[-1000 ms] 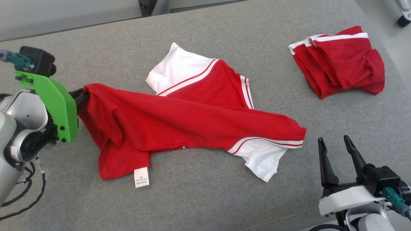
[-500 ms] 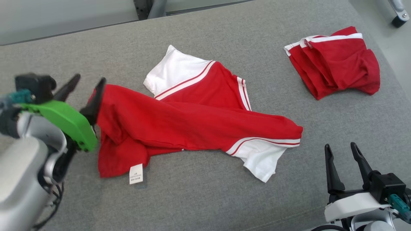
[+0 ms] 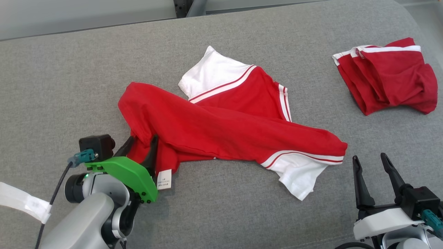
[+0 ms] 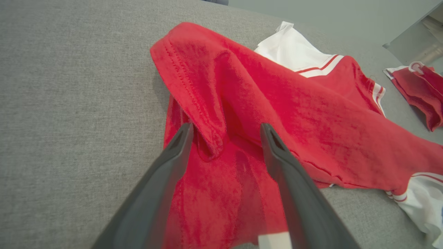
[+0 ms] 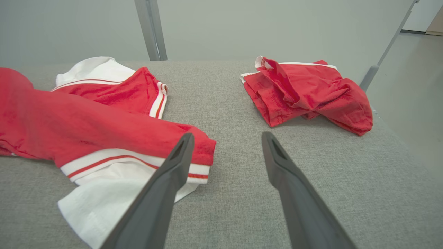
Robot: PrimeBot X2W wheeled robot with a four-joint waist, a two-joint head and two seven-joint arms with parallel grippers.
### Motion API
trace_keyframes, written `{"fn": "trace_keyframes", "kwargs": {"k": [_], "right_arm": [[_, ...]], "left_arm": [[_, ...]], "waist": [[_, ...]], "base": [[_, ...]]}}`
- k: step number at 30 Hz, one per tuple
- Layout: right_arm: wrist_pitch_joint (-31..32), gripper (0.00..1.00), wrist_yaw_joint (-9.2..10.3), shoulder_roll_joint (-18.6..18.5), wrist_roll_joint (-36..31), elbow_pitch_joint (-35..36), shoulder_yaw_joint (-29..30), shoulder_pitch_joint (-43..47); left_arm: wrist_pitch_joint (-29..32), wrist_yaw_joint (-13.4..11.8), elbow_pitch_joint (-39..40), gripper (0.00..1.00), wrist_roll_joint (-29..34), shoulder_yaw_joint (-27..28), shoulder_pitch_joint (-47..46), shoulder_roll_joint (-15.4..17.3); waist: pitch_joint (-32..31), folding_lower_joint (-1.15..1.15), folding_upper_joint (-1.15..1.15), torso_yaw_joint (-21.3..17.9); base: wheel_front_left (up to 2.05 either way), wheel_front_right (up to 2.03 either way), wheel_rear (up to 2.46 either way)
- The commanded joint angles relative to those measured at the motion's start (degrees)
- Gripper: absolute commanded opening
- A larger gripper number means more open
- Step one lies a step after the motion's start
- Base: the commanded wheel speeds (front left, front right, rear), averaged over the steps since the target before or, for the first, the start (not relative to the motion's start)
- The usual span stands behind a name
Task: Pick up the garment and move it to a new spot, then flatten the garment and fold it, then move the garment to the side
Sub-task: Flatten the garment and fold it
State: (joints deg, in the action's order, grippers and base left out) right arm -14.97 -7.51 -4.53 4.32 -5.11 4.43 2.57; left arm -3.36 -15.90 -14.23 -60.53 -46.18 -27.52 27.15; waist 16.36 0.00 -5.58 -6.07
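Red shirt (image 3: pixel 225 128) lying rumpled in the middle of the grey worktop (image 3: pixel 69 69), both sets of jaws apart.

At the front right edge the right gripper (image 3: pixel 369 157) hangs with its jaws apart and empty, just short of the shirt's white near sleeve (image 3: pixel 299 178). At the front left the left gripper (image 3: pixel 143 138) sits low, jaws apart either side of a fold in the red hem and clamped on nothing; a white tag (image 3: pixel 164 179) lies just beside it. From there the shirt's red body runs slantwise across to the near sleeve, loosely bunched, with the far sleeve (image 3: pixel 211 74), also white, spread behind it. Farthest off, at the back right, a second red garment (image 3: pixel 387 79) sits in a folded heap, well apart from the shirt.
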Motion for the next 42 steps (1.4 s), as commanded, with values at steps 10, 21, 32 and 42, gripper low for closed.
{"fn": "trace_keyframes", "kwargs": {"k": [10,21,32,42], "right_arm": [[-0.1,1.0,0.05,-0.2,-0.1,0.0,-0.5,0.3],[-0.1,1.0,0.05,0.3,-0.1,-0.4,-0.2,0.7],[-0.1,1.0,0.05,0.7,0.1,-0.6,-0.2,0.6],[-0.1,1.0,0.05,1.0,0.1,-0.3,1.0,2.9]], "left_arm": [[0.4,0.8,-4.7,1.0,-1.1,-0.5,0.7,-1.8],[-0.3,2.2,-6.9,0.47,-1.2,-0.2,-0.9,-1.9],[0.8,3.8,-6.1,0.0,-1.9,0.0,-1.7,-0.8],[5.5,0.3,16.3,0.0,-3.5,1.6,6.9,13.4]], "waist": [[0.2,0.0,0.0,-0.3],[-0.2,0.0,0.0,-1.3],[-0.7,0.0,0.0,-1.3],[-2.6,0.0,0.0,0.5]], "base": [[0.0,0.0,0.0],[0.0,0.0,0.0],[0.0,0.0,0.0],[0.0,0.0,0.0]]}}
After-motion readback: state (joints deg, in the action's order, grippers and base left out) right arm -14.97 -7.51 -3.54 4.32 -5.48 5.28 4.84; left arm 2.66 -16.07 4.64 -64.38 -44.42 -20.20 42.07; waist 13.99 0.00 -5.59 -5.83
